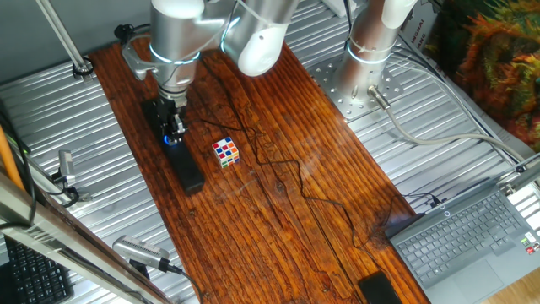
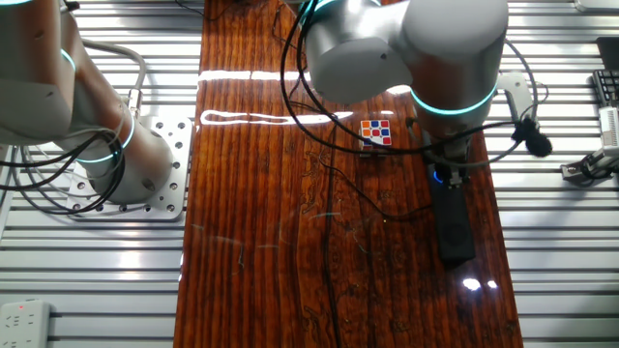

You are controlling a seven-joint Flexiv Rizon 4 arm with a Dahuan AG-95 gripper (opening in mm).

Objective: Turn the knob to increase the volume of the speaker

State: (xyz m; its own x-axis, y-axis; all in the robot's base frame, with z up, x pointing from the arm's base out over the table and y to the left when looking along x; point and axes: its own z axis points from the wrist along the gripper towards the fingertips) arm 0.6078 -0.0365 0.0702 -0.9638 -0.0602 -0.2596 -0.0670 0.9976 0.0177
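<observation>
Lighting's bright and even, coming from overhead. The glossy wooden tabletop (image 2: 261, 213) throws back white glare streaks well behind the gripper (image 2: 447, 166) and a small hot spot past the near end of the speaker (image 2: 453, 222). The knob (image 1: 173, 139) glows blue right at the fingertips. Shadows are soft. Both views are a bit soft and grainy.
</observation>
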